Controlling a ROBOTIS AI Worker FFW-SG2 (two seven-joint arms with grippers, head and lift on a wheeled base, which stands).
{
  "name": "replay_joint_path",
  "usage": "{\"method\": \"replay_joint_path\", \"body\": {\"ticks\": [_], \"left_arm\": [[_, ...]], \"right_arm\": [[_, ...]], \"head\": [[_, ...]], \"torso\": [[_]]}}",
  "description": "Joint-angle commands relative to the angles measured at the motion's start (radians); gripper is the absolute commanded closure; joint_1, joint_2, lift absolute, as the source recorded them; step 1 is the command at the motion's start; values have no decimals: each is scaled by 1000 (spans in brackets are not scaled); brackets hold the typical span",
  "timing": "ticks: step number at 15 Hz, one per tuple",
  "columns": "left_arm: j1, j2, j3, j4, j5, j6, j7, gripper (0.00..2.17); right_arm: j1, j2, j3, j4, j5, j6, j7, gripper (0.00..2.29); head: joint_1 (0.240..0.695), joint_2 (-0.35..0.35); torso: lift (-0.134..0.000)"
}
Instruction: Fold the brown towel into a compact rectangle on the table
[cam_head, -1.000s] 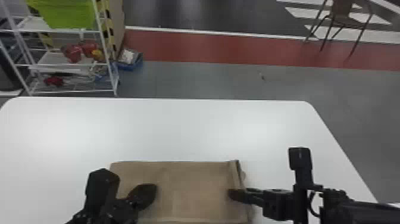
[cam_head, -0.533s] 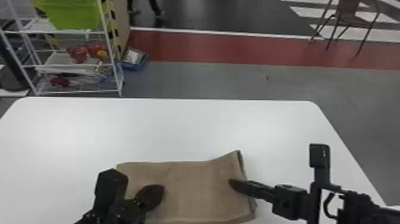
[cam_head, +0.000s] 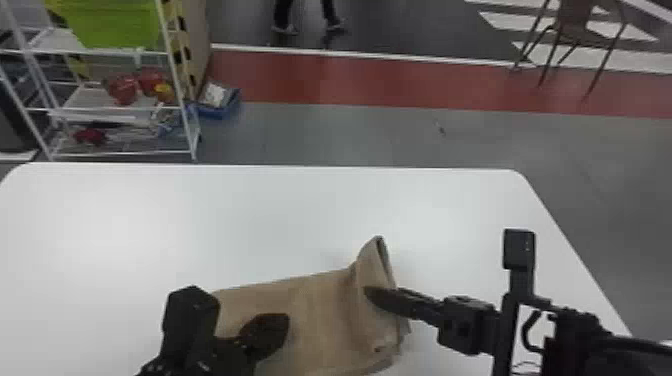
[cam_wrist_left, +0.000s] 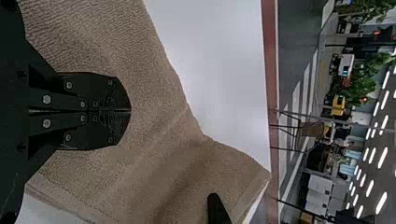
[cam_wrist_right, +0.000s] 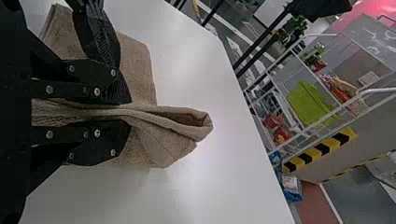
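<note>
The left gripper (cam_head: 267, 332) hides a patch of the brown towel (cam_head: 320, 315) in the head view, and the bottom edge cuts off part of the towel's near side. In the right wrist view, the cloth pinched between the right gripper's (cam_head: 372, 295) fingers is visible. The table (cam_head: 150, 215) runs out of the head view at the left and bottom. The top edge crops the green bin (cam_head: 112, 22) and the chair (cam_head: 575, 20). The red items (cam_head: 122, 89) on the rack (cam_head: 192, 135) are too blurred to identify
</note>
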Motion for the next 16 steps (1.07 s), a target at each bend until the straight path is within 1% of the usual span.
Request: {"method": "replay_joint_path", "body": {"ticks": [1,3,5,8,12,14,15,16], "left_arm": [[33,3,71,-66,40,-41,-10,1875],[35,1,132,-85,62,-16,-33,1875],[33,1,165,-75,62,-7,-36,1875],[20,3,180,-23,48,15,-65,1875],[15,3,177,0,42,30,-80,1875],[7,1,172,11,33,30,-79,1875],[1,-3,166,23,17,30,-77,1875],[-3,-3,158,31,19,30,-77,1875]], "right_arm": [[1,1,-37,0,-22,0,0,967],[-1,1,-66,0,-40,12,5,967],[-24,1,-100,1,-36,15,14,967],[-110,1,-149,110,-48,58,68,967],[-136,1,-132,130,-31,58,66,967],[-139,1,-117,129,-36,101,68,967],[-137,1,-100,116,-40,119,69,967],[-130,1,-73,99,-43,135,68,967]], "head": [[695,-132],[695,-123],[695,-100],[695,-87],[695,-83],[695,-78],[695,-75],[695,-69]], "torso": [[-122],[-122],[-122],[-122],[-122],[-122],[-122],[-122]]}}
